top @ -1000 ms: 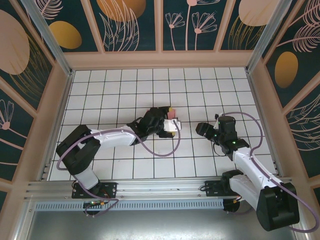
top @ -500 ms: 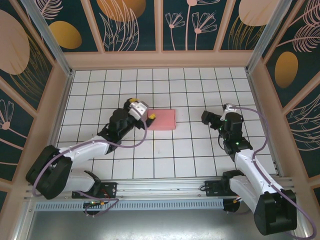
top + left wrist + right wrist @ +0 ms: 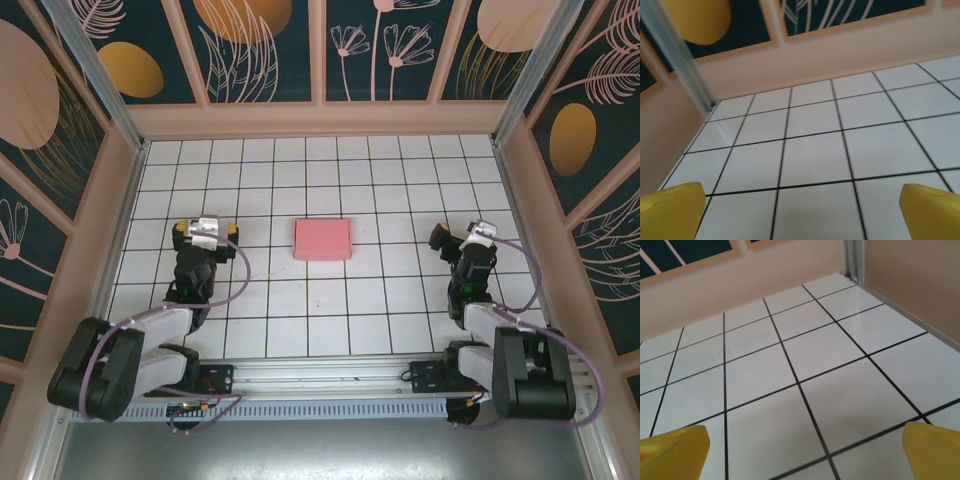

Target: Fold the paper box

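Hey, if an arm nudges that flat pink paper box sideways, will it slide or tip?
The flat pink paper box lies low on the glossy white tiled table, so it would probably slide rather than tip or roll. It looks like thin card, so it is likely light and easily crushed by a firm squeeze.

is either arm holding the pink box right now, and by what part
Nothing is held. The left gripper and right gripper have open, empty jaws; the paper box lies flat between them, touched by neither.

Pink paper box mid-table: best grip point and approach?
Likely the paper box across its near and far long edges, the shorter span, coming straight down: it lies flat and low on the tiles, offering little side face.
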`<state>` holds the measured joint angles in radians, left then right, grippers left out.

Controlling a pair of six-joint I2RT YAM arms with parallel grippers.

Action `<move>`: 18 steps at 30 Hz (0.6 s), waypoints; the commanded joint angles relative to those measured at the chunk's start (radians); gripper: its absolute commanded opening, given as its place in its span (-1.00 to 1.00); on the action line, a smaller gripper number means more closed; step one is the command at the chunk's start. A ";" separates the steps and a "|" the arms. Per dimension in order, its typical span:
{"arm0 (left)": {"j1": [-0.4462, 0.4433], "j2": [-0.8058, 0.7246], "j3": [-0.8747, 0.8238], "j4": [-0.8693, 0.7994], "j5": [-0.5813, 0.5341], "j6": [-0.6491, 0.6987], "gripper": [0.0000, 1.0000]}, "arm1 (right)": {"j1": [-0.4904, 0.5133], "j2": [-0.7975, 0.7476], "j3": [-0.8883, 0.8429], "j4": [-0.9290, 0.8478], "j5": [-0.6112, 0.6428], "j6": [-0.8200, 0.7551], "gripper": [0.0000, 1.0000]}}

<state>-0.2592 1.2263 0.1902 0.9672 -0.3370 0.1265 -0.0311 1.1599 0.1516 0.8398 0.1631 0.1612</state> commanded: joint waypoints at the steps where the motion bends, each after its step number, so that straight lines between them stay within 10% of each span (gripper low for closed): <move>1: 0.057 0.087 0.007 0.181 0.051 -0.064 0.98 | -0.039 0.089 -0.004 0.232 -0.038 -0.018 0.98; 18: 0.253 0.294 0.048 0.305 0.207 -0.202 0.98 | -0.023 0.347 0.142 0.276 -0.245 -0.146 0.98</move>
<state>-0.0113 1.5185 0.2264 1.2079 -0.1520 -0.0467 -0.0566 1.5028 0.2798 1.0706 -0.0727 0.0521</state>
